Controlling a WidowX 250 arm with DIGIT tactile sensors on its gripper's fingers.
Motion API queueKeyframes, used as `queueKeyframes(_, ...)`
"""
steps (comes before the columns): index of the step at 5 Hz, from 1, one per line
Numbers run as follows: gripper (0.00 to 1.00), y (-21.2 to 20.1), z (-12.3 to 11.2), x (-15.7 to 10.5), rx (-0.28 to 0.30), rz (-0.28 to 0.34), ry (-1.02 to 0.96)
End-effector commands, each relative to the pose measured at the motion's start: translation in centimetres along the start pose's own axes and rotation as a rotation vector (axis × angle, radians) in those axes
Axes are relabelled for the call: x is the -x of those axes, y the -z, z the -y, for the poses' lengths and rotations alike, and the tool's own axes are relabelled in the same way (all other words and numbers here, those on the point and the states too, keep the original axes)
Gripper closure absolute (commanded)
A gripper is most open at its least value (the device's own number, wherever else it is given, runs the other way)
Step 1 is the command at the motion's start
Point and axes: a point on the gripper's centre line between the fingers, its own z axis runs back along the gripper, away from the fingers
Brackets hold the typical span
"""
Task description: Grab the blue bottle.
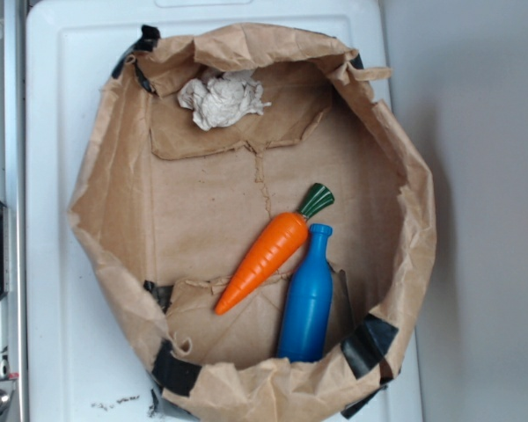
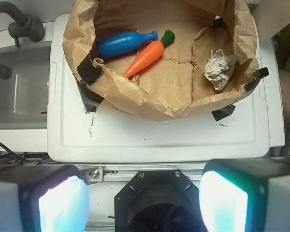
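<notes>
The blue bottle [image 1: 306, 299] lies on the floor of a brown paper bag [image 1: 97, 202], neck pointing up the frame, beside an orange toy carrot [image 1: 264, 261] with a green top. In the wrist view the blue bottle [image 2: 123, 44] lies at the bag's upper left, its neck touching the carrot [image 2: 146, 58]. My gripper [image 2: 144, 203] is open, well short of the bag, with nothing between its two pale pads [image 2: 63, 205]. The gripper does not show in the exterior view.
A crumpled white paper ball [image 1: 222, 98] sits at the bag's far end. The bag rests on a white plastic lid [image 2: 159, 137]. A grey sink with a dark faucet [image 2: 17, 26] lies left of the lid. Black tape patches [image 1: 370, 345] hold the bag's rim.
</notes>
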Motion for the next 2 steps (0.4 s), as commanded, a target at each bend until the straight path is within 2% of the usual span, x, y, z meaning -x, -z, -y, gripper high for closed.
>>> queueKeyframes(1,0.0,0.0,0.0,0.0,0.0,0.0,0.0)
queueKeyframes(2,0.0,3.6,-3.2,-4.6,-0.045,-0.014,-0.054)
